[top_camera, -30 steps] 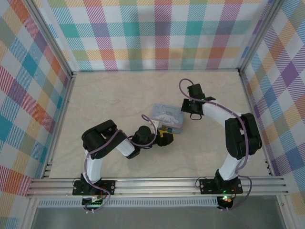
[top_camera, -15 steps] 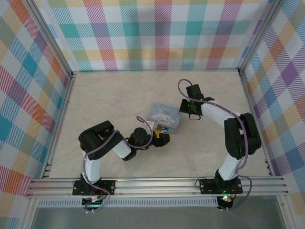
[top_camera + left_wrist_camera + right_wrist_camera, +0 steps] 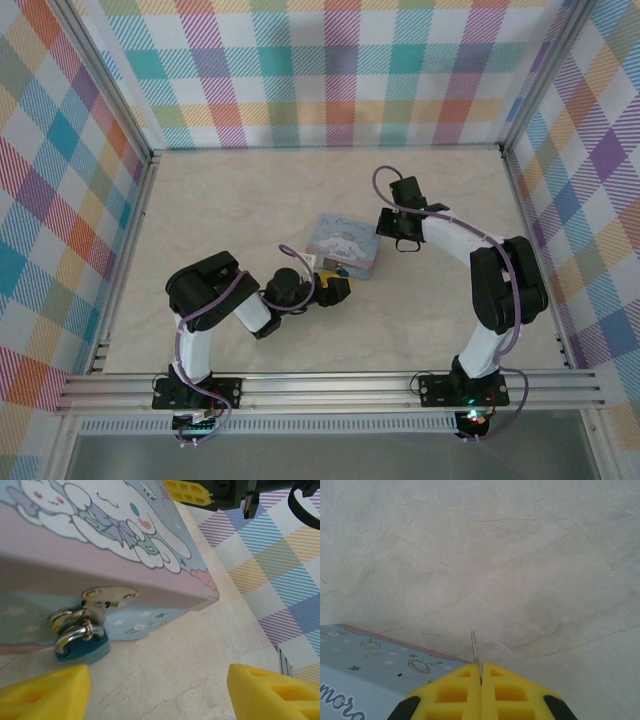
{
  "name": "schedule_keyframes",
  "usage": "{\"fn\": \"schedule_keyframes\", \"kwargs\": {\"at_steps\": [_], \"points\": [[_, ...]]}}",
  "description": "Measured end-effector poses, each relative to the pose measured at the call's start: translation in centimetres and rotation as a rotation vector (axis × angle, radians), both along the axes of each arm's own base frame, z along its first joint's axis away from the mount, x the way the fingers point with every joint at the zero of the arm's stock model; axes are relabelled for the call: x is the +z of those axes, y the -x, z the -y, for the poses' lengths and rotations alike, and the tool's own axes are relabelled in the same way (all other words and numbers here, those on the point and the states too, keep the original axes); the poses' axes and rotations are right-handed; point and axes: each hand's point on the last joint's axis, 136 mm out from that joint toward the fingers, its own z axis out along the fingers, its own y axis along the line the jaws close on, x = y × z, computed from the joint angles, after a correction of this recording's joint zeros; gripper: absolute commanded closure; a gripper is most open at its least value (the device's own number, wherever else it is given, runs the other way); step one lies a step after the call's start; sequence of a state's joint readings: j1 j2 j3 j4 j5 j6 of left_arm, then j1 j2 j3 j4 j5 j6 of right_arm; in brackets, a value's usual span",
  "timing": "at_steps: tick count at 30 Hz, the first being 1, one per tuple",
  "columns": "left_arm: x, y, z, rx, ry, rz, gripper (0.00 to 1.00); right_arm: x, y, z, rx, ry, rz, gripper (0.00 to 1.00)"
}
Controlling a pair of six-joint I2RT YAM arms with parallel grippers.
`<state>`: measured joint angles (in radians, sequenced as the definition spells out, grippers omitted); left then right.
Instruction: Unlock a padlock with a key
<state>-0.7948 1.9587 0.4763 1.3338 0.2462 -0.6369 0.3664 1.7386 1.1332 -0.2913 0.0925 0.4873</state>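
L gripper [image 3: 159, 682] jaws wide apart, close before tin [image 3: 100, 545] front where padlock [image 3: 82, 647] hangs; R gripper [image 3: 481, 672] clenched on key [image 3: 474, 647] beside tin's corner

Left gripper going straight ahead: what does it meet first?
The open left gripper would likely meet the tin's front wall, just right of the padlock; depth is unclear.

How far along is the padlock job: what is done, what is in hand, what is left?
Done: the right gripper is shut on the key, whose blade pokes out near the tin. In hand: the left gripper, open, faces the padlock. Left: the padlock hangs closed on the tin's hasp, and no key is inserted yet.
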Motion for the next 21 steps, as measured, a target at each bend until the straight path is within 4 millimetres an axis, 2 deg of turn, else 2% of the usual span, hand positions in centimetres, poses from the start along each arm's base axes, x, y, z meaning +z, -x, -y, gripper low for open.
{"fn": "schedule_keyframes", "kwargs": {"at_steps": [5, 12, 17, 21], "points": [[0.0, -0.3, -1.0, 0.032, -0.037, -0.004, 0.18, 0.0, 0.0, -0.1, 0.003, 0.0, 0.0, 1.0], [-0.5, -0.6, -2.8, 0.09, -0.162, 0.003, 0.16, 0.0, 0.0, -0.2, 0.004, 0.0, 0.001, 1.0], [-0.7, -1.2, -2.4, 0.085, -0.198, 0.018, 0.16, -0.1, 0.0, -0.6, 0.01, -0.002, 0.003, 1.0], [-0.8, -2.1, -1.3, 0.076, -0.209, 0.039, 0.16, 0.0, -0.3, -0.9, 0.007, 0.002, 0.016, 1.0]]}}
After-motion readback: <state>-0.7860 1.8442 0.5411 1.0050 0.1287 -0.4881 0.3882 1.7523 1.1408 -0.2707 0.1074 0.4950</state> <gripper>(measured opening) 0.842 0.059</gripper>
